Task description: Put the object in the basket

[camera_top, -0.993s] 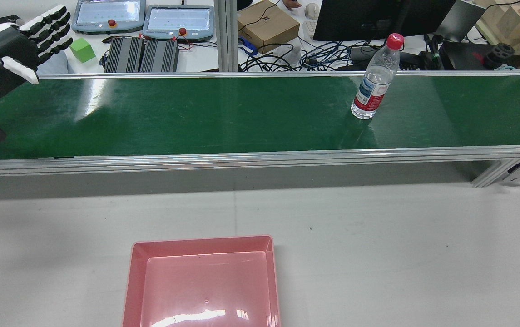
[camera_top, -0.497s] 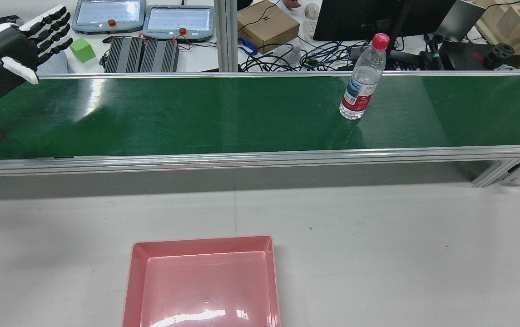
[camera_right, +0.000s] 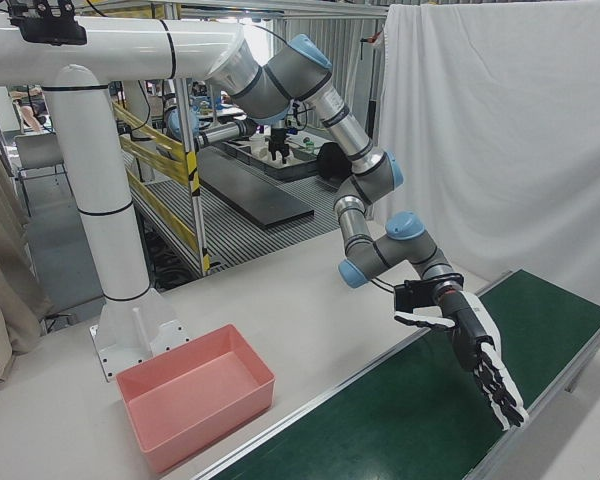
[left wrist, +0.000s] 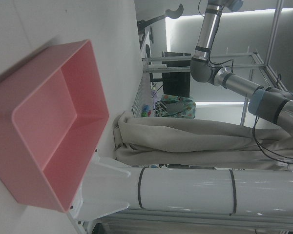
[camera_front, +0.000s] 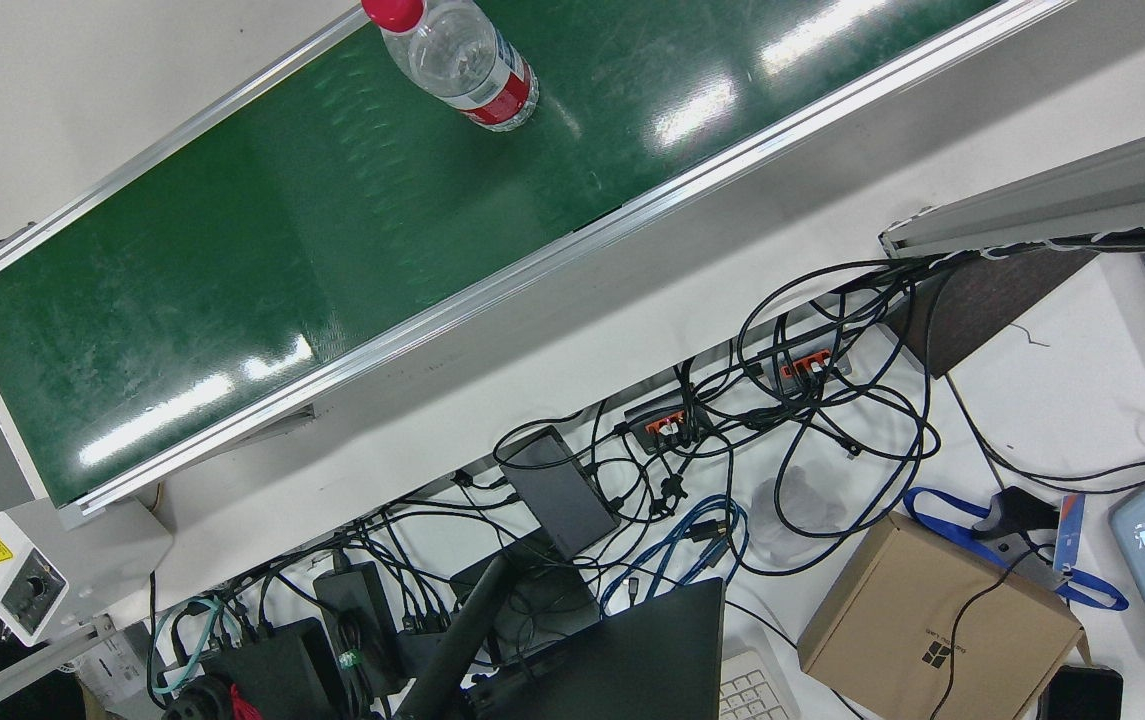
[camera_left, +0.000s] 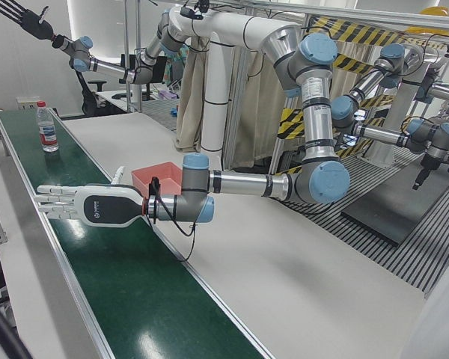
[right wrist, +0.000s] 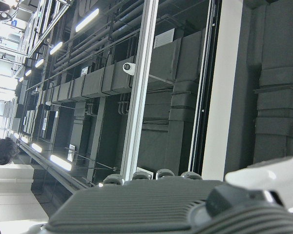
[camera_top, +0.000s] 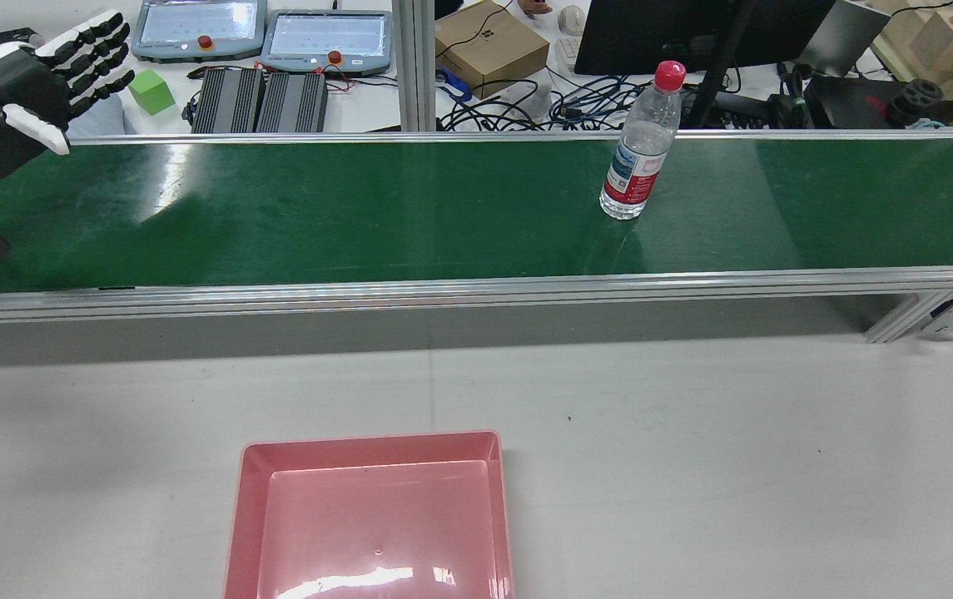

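Clear plastic water bottle w/ red cap (camera_top: 637, 150) is seen upright on green conveyor belt (camera_top: 359, 212), well apart from left hand (camera_top: 6, 108), fingers spread, nothing held. Right hand (camera_left: 19, 15): raised, fingers splayed. Pink rectangular plastic basket (camera_top: 372, 516) sits on white table (camera_top: 734, 466).

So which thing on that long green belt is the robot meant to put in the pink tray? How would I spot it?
Look at the green conveyor belt running across the far side of the table. Standing upright on it, right of the middle in the rear view, is a clear plastic water bottle. It is the only object on the belt, with a red cap and a red and white label.
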